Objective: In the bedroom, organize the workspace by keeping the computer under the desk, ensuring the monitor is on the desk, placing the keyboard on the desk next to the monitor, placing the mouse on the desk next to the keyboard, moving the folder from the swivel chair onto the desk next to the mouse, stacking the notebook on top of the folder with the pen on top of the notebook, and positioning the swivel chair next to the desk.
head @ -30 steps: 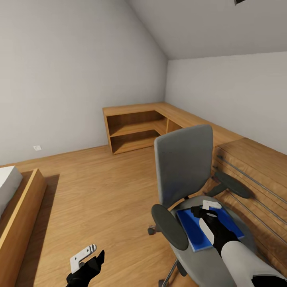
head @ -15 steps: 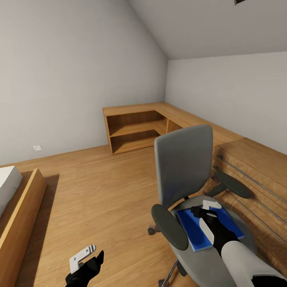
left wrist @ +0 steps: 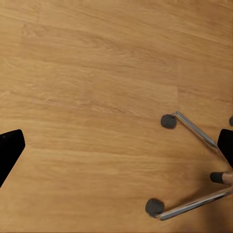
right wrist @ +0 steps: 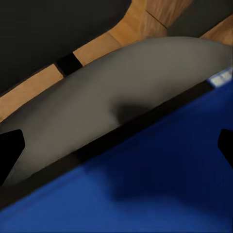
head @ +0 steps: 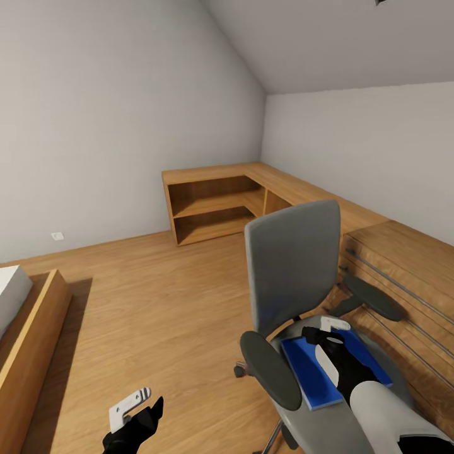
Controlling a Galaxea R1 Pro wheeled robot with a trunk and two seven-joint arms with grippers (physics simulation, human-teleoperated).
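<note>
The grey swivel chair stands at the right of the head view, with the blue folder lying flat on its seat. My right gripper hovers open just above the folder's far edge, near the backrest. Up close in the right wrist view, the folder lies on the grey seat, and the right gripper has its fingertips wide apart. My left gripper hangs open low over the floor, left of the chair. The left wrist view looks past the left gripper at the chair's star base and castors.
A low wooden corner shelf unit runs along the far walls. A wooden dresser with metal rails stands right behind the chair. A wooden bed frame sits at the left. Wood floor lies between them.
The whole head view has shifted slightly, so the camera has moved. Both grippers keep their places, the right one still over the folder.
</note>
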